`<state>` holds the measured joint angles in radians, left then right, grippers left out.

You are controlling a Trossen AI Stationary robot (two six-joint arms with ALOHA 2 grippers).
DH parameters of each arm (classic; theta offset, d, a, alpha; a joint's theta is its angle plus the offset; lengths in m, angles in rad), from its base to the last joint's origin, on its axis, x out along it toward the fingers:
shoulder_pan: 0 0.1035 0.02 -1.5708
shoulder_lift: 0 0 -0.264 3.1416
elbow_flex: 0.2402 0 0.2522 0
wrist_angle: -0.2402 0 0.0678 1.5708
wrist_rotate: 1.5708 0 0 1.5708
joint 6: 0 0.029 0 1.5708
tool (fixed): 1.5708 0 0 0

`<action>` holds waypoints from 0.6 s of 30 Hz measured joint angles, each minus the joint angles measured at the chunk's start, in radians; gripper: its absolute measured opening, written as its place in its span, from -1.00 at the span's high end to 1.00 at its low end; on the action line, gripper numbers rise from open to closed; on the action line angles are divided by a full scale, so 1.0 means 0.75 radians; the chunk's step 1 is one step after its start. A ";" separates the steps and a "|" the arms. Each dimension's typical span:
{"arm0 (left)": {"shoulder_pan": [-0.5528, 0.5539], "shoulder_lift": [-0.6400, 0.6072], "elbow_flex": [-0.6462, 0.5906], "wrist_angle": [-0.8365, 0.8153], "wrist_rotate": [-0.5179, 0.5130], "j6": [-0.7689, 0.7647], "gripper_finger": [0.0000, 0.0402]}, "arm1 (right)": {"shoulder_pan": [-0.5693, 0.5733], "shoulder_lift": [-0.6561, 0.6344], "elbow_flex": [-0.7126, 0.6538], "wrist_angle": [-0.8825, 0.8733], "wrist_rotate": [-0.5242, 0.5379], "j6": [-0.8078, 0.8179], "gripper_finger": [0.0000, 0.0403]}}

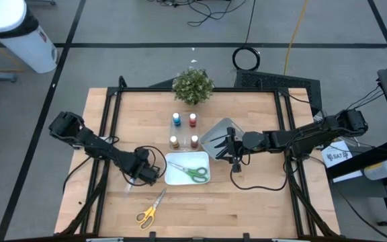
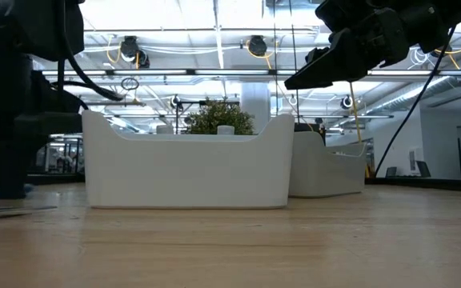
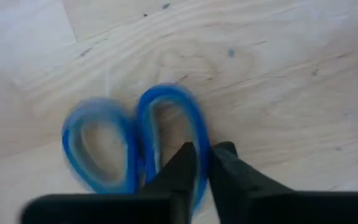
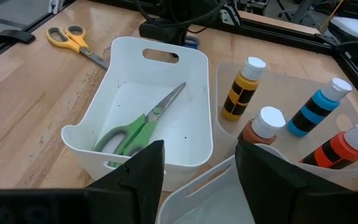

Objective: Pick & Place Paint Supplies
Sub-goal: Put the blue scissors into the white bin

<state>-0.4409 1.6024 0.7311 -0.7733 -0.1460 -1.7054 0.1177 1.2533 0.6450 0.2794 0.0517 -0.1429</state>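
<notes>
Pinching blue scissors (image 3: 132,140) in the left gripper's (image 3: 201,165) jaws; green scissors (image 1: 192,172) are lying trayed, yellow scissors (image 1: 151,209) waiting on the worktop, right gripper (image 1: 234,152) hovering spread.

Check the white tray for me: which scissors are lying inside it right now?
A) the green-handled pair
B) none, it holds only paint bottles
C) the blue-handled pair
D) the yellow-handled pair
A: the green-handled scissors lie inside the white tray, while the yellow-handled scissors are out on the wooden table and the blue-handled scissors sit on the wood at the left gripper.
</notes>
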 joint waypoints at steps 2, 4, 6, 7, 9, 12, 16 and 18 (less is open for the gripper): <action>-0.001 0.000 0.000 -0.005 -0.003 0.002 0.90 | -0.001 0.000 0.000 0.000 0.000 0.000 0.07; -0.001 0.000 0.001 -0.005 -0.005 0.003 0.89 | 0.000 0.000 0.000 0.000 0.000 0.000 0.07; -0.001 0.000 0.001 -0.005 -0.009 0.019 0.87 | 0.000 0.000 0.000 0.000 0.000 0.000 0.07; -0.001 0.001 0.001 -0.007 -0.011 0.029 0.87 | 0.000 0.000 0.000 0.000 0.000 0.000 0.07; -0.001 0.004 0.020 -0.034 -0.018 0.039 0.91 | 0.000 0.000 0.000 0.000 0.000 0.000 0.07; 0.000 -0.010 0.072 -0.130 -0.077 0.066 0.98 | 0.000 0.000 0.000 0.000 0.000 0.000 0.07; 0.002 -0.066 0.171 -0.267 -0.182 0.110 0.99 | 0.000 0.000 0.000 0.000 0.000 0.000 0.07; 0.001 -0.096 0.218 -0.338 -0.223 0.122 0.99 | -0.001 0.000 0.000 0.000 -0.001 0.000 0.07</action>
<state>-0.4398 1.5306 0.8948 -1.0267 -0.3136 -1.6138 0.1173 1.2533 0.6451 0.2794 0.0513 -0.1429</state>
